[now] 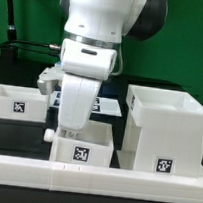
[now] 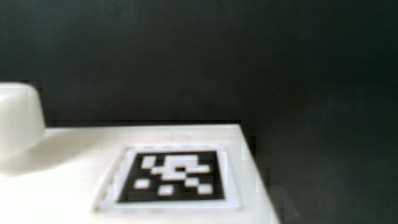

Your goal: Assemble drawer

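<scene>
The large white open housing (image 1: 167,134) stands at the exterior view's right, with a tag low on its front. One shallow white tray (image 1: 82,148) with a tag and a small knob (image 1: 49,135) sits at the front middle. A second tray (image 1: 19,102) sits at the left. My gripper (image 1: 73,125) hangs straight down over the middle tray's left rear part, its fingertips at or just inside the rim; I cannot tell whether they are open or shut. The wrist view shows a white tagged face (image 2: 178,175) and a rounded white knob (image 2: 15,112), but no fingers.
A long low white rail (image 1: 92,175) runs along the front edge, just before the middle tray and the housing. The marker board (image 1: 109,106) lies flat behind the arm. The table is black, with a green backdrop behind.
</scene>
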You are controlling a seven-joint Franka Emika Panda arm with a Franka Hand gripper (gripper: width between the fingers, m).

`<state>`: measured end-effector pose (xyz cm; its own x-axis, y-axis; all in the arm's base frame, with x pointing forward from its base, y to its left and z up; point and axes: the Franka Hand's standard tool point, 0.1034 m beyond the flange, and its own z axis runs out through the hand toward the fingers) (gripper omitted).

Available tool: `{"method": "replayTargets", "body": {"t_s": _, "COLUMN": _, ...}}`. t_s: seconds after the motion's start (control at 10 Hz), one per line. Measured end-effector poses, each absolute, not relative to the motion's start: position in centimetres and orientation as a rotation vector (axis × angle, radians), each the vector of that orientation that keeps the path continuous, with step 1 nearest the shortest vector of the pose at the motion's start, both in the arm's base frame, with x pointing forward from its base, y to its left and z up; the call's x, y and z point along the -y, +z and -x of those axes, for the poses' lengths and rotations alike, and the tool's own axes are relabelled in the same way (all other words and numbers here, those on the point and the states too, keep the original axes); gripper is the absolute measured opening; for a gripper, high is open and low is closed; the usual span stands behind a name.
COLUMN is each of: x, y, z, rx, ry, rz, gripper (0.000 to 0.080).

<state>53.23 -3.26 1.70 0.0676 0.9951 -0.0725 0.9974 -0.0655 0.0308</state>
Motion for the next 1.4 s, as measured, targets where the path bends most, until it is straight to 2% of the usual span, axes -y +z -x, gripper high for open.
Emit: {"method": "replayTargets", "body": {"t_s": 1.4, "x": 0.4, "y": 1.4, "z": -53.5, "rx": -2.081, "ry": -0.031, "rz": -2.272, "gripper": 0.0042}}
